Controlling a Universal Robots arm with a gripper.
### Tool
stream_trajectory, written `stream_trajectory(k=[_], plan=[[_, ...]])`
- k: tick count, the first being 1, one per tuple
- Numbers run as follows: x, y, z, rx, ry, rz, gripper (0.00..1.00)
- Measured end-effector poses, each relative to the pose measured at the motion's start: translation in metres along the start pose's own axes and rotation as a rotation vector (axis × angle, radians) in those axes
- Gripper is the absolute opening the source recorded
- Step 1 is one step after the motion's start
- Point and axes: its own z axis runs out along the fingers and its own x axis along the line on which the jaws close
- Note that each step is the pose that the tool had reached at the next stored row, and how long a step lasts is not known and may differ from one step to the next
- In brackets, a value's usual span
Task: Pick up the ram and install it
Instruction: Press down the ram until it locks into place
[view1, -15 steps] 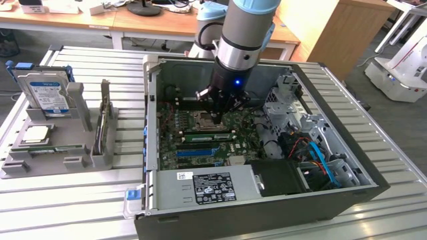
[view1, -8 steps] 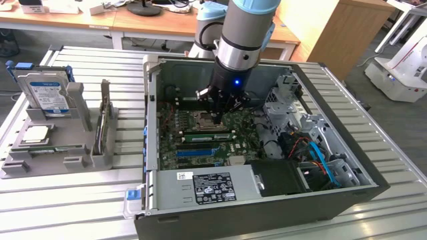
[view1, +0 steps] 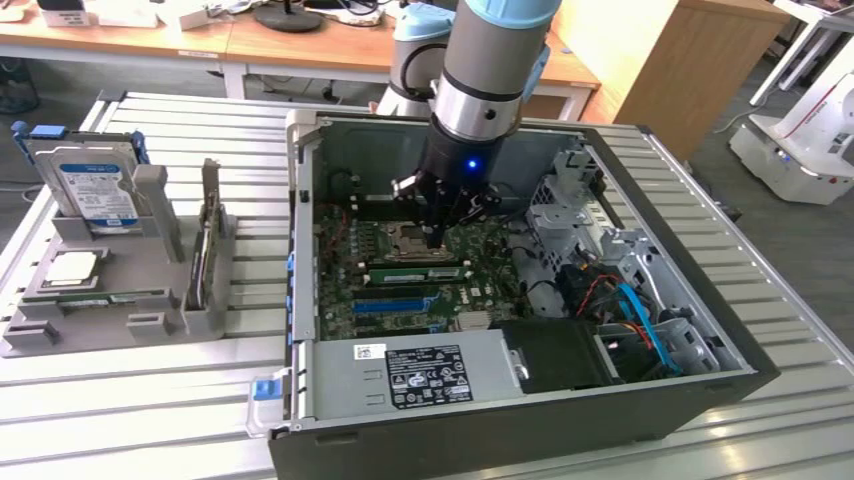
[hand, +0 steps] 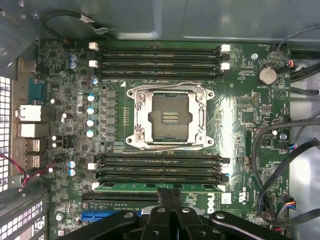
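The arm reaches straight down into the open computer case (view1: 694, 330) on the slatted table (view1: 134, 400), wrist vertical, forearm rising out the top. Its end effector (view1: 441, 238) hangs low over the motherboard (hand: 240, 110), fingers (hand: 165, 197) pressed together with nothing between them. The ram (hand: 150, 187) lies seated in a slot directly under the fingertips, just beside the empty CPU socket (hand: 170, 118).

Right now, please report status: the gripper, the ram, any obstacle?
Gripper shut, low over the motherboard. Long thin green ram stick sits in a slot beside the fingertips. No obstacle seen.
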Motion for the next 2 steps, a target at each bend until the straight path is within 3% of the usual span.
stream_trajectory(k=[2], plan=[[0.0000, 0.0000, 0.0000, 0.0000, 0.0000, 0.000, 0.11]])
